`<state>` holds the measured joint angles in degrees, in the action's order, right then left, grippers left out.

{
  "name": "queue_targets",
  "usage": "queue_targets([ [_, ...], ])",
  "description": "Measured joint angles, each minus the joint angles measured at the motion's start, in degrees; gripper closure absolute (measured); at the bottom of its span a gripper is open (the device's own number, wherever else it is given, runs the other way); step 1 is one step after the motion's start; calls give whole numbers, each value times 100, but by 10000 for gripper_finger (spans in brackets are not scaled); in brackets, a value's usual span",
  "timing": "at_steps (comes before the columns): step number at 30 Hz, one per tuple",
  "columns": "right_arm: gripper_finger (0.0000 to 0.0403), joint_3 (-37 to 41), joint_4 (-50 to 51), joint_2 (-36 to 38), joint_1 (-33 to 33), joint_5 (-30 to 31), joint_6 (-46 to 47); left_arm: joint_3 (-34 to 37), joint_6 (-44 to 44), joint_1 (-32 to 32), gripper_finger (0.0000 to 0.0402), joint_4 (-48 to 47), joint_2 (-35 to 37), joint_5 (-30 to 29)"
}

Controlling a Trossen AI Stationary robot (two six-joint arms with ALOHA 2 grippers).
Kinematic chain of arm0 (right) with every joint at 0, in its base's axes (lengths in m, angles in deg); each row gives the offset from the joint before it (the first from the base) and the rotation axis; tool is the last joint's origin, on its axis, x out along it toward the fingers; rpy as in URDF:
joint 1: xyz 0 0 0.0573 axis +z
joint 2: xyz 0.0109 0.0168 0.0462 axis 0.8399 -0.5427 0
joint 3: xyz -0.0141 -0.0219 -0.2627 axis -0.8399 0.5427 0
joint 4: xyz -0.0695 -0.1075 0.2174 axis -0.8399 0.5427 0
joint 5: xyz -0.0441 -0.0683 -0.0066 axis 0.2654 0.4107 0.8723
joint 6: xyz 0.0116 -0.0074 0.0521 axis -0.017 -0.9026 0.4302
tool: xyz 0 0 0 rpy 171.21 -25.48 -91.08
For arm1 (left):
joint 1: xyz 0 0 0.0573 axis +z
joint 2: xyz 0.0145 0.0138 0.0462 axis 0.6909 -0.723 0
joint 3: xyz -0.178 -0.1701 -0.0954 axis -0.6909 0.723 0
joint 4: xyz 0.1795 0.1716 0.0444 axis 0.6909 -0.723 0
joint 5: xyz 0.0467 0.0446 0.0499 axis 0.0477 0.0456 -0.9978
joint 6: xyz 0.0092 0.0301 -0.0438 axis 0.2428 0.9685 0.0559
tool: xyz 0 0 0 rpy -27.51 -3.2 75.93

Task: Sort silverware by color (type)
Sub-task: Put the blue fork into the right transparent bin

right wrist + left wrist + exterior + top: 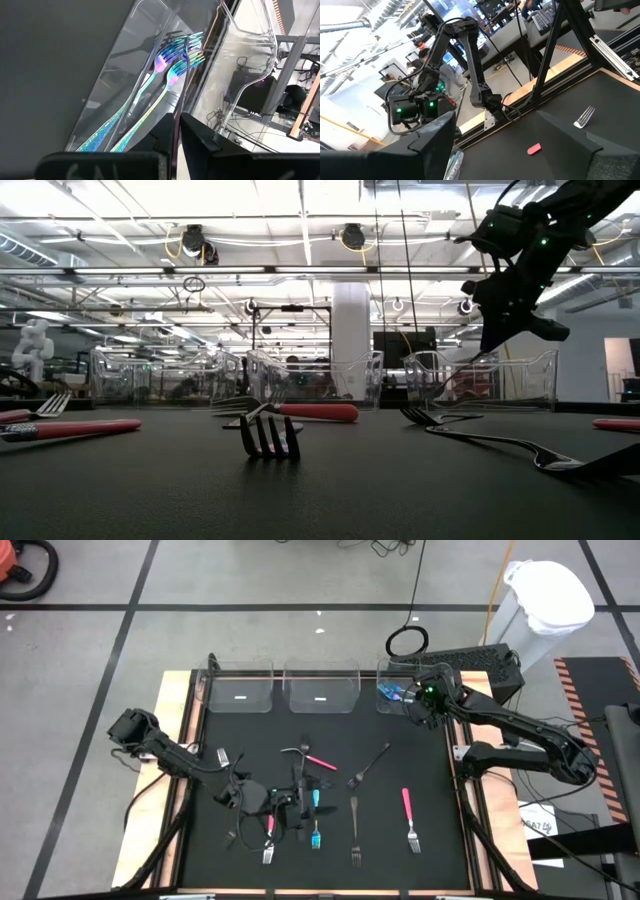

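At the counter's near left, your left end effector (243, 796) hangs low over the cluster of silverware, its fingers spread and holding nothing. Just beside it to the right lie a pink-handled fork (269, 838), a tangle of black pieces (297, 802) and a teal-handled fork (316, 823); all three run roughly front to back with the heads toward the near edge. This arm is plainly the nearer one for that heap, so your next reach there is a short slide rightward with the fingers set across a handle. Farther right lie a black fork (355, 832), another black piece on the diagonal (370, 767), and a second pink-handled fork (409, 819). At the far right, your right end effector (418, 702) sits over the rightmost clear bin (384, 698), fingers closed on a dark fork; two iridescent blue forks (165, 80) lie inside that bin.
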<state>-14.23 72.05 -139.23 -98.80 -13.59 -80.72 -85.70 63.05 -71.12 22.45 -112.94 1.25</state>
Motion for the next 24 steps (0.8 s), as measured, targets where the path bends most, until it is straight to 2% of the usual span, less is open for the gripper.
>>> queue_targets([
  [8,360,0,-7,0,-2,9,42,0,-82,0,130,-12,0,0],
  [18,256,0,-110,0,-95,31,168,0,-105,-9,130,-52,-1,1],
  [24,229,0,-177,0,-220,177,197,0,-105,-9,130,-50,0,1],
])
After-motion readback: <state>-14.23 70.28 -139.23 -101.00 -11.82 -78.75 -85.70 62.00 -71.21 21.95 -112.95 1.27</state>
